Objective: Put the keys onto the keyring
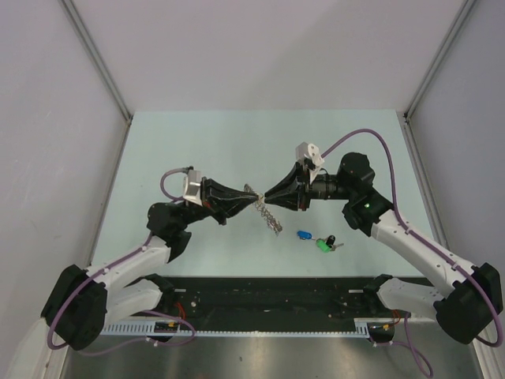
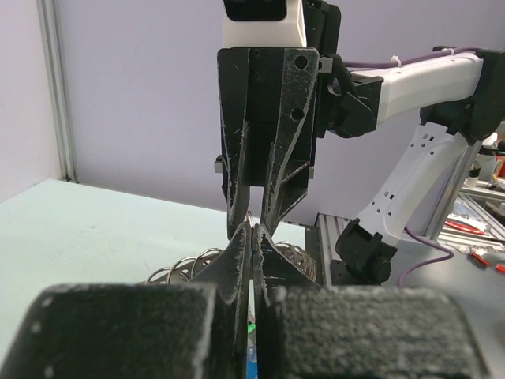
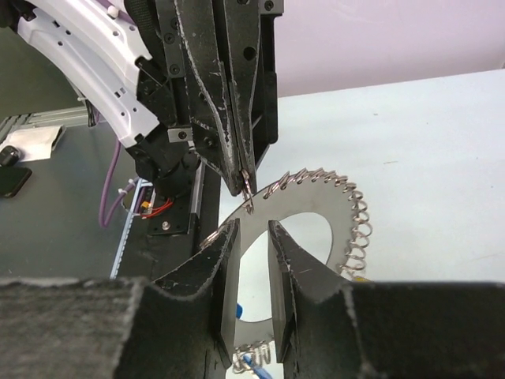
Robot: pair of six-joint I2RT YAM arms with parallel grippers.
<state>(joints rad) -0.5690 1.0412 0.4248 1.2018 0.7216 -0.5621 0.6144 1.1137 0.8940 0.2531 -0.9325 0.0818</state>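
Tilting on edge between my two grippers, over middle of table [image 1: 197,150]: keyring [image 3: 316,201], flat grey-silver band with big round hole and small wire loops all along outer edge. Left gripper [image 3: 243,183] clamped tight on rim, at a loop. Right gripper [image 3: 252,237] meets it tip to tip, jaws parted, band just beyond their tips. Keys [image 1: 317,240], with blue, green and black heads, lie on table right of ring and nearer me, apart from it. Ring's lower part hidden behind my right fingers [image 3: 225,260]; it may touch table, can't tell.
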